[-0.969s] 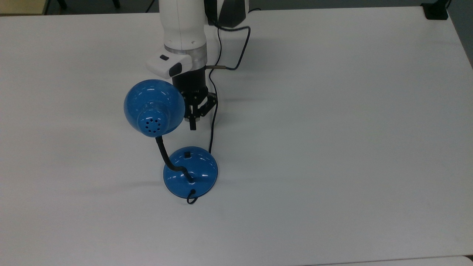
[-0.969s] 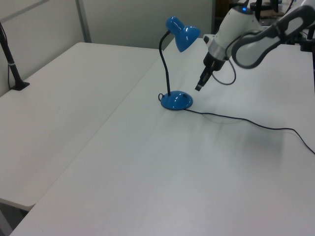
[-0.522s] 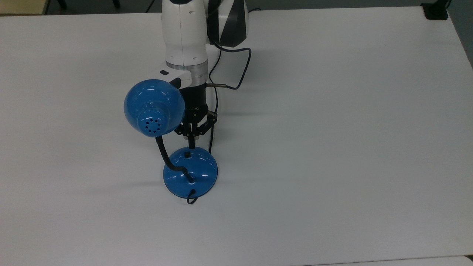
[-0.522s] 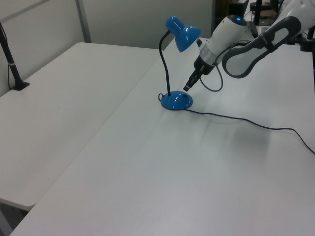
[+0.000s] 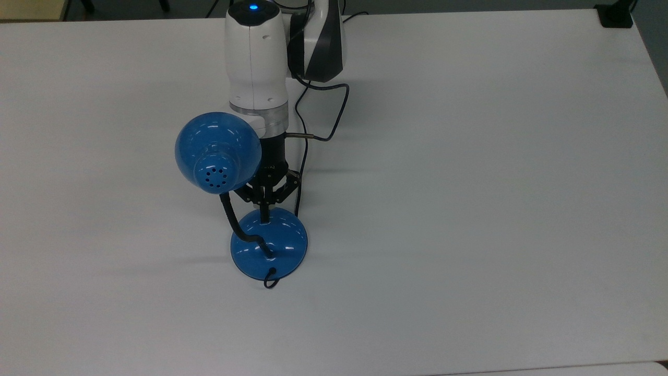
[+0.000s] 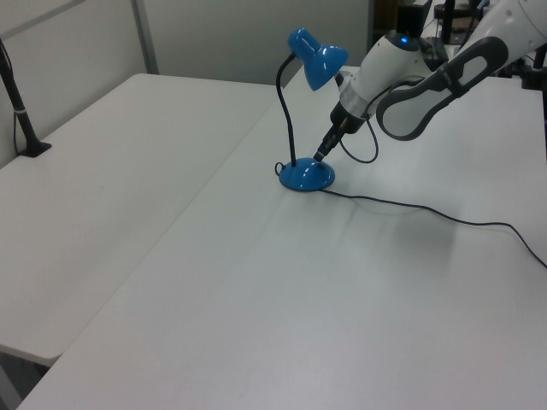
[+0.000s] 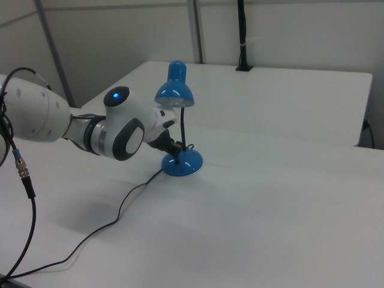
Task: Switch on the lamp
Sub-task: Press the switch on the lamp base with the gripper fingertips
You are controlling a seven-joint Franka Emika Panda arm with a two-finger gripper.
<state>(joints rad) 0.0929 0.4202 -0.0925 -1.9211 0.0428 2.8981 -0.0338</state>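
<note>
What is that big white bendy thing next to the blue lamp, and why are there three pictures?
The white bendy thing is a robot arm. At its tip is a small black hand with two fingers, pressed together to make one poking tip. It holds nothing. The three pictures show the same moment from three cameras: one looking down from above, two from the sides. On the white table stands a blue lamp with a round base, a bendy black neck and a bell-shaped shade. A thin black cord runs across the table. The hand's tip is at the little switch on the lamp's base.
</note>
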